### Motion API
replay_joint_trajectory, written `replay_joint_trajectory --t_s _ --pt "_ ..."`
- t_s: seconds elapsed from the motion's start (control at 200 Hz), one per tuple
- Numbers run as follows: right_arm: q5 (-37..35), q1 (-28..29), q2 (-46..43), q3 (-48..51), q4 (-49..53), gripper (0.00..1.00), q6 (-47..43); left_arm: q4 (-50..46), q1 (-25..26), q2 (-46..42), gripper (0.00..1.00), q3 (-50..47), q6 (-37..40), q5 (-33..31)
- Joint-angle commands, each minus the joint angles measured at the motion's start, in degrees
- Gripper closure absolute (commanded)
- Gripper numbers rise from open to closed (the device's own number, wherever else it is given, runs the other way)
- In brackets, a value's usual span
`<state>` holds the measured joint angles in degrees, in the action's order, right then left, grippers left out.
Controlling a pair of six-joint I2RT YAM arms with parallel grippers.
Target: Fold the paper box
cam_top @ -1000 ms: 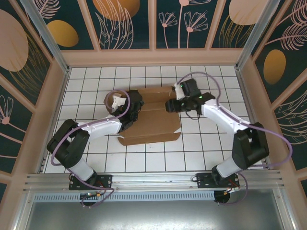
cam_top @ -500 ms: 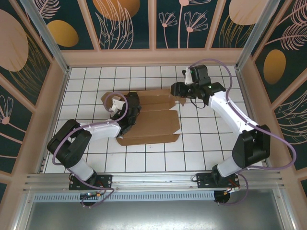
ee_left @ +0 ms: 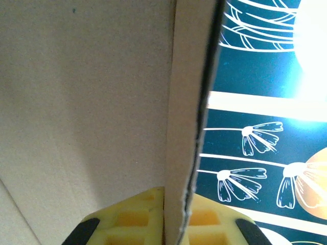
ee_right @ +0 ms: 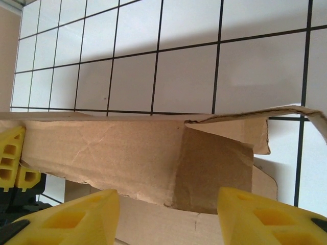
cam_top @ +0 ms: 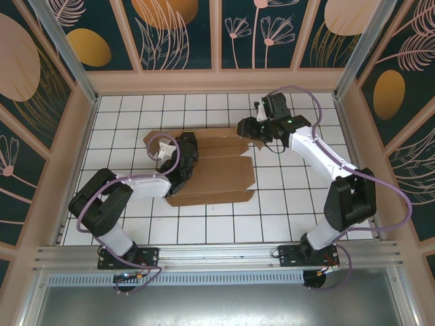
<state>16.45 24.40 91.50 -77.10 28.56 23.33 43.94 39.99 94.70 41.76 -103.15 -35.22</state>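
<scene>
**Fig.** The half-folded box point(cam_top: 217, 173) is lying mid-surface point(cam_top: 285, 204). The left claw point(ee_left: 176, 222) is pinching a lifted panel edge at the box's left end. The right claw point(ee_right: 168, 212) is hovering, spread, before the far-right corner flap. Risk: a push landing off the crease could buckle that flap, or slide the box and pull the panel from the lone pinch.

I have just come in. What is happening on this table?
Two robot arms are folding a brown paper box on the tiled table. The left arm has its jaws shut on a raised edge of the cardboard. The right arm is at the far right corner, jaws open, facing a half-raised flap.
</scene>
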Motion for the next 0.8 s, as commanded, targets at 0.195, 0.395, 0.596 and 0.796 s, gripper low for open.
replay_joint_trajectory --t_s 0.195,0.395,0.596,0.796 --pt "-4.5 1.3 3.6 -2.1 -0.8 0.46 1.2 1.4 0.3 2.6 0.92 -1.8 -0.8 1.4" --pt "0.4 1.1 4.3 -1.8 -3.5 0.45 1.4 3.6 0.2 2.7 1.00 -2.9 -1.3 1.7" --pt "6.0 -0.6 2.2 4.1 -11.2 0.44 5.6 6.9 0.1 2.4 1.00 -4.5 -1.3 1.9" --pt "11.6 -2.8 0.5 10.7 -20.6 0.45 11.5 8.4 0.1 2.5 1.00 -4.5 -1.6 3.1"
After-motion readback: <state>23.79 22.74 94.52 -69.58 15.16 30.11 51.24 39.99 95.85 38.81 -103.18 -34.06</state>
